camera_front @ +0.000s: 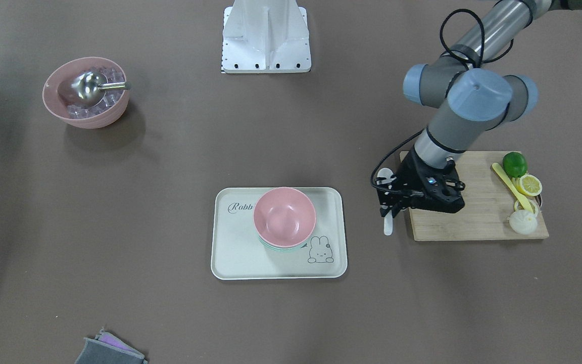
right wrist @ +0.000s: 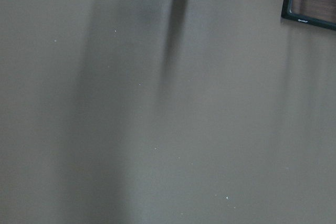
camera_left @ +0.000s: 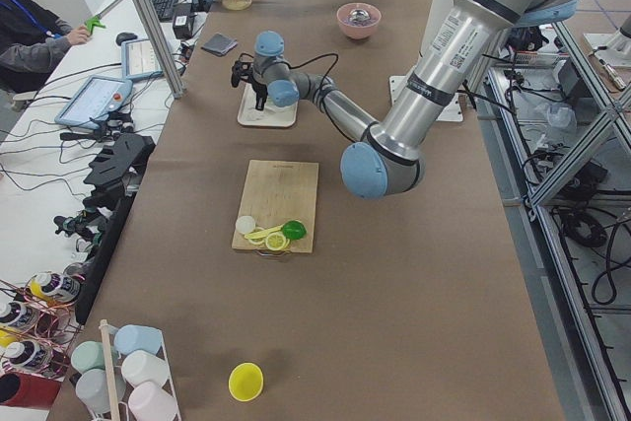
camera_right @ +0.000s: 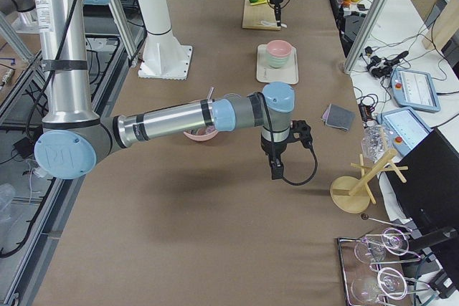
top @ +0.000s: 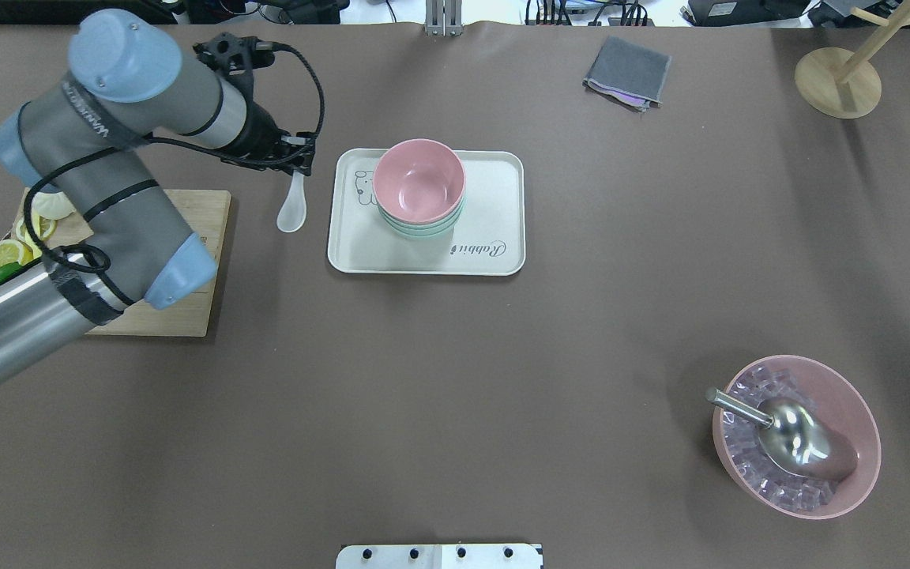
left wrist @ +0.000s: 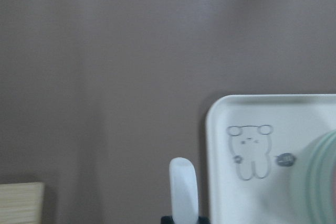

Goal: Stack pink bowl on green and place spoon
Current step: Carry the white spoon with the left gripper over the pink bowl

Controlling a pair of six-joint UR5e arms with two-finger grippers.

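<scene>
Inspector: Your pink bowl [top: 419,180] is plain, even pink; your green bowl [top: 422,232] pale mint. Your tray [top: 494,213] is cream, printed with a grey rabbit outline [top: 362,183] and grey script [top: 480,248].

Clerk: And the spoon?

Inspector: Your spoon [top: 292,209] is translucent white. Your table [top: 502,379] is plain brown; cutting board [top: 206,209] pale wood grain. Your second bowl [top: 846,387] is pink with ribbed sides, its cubes [top: 747,458] clear, its scoop [top: 799,442] silver.

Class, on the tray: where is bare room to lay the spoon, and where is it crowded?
Free: on the tray, the short end away from the spoon, by the lettering; a smaller corner at the rabbit drawing. Crowded: mid-tray, where the pink bowl sits in the green bowl.
</scene>
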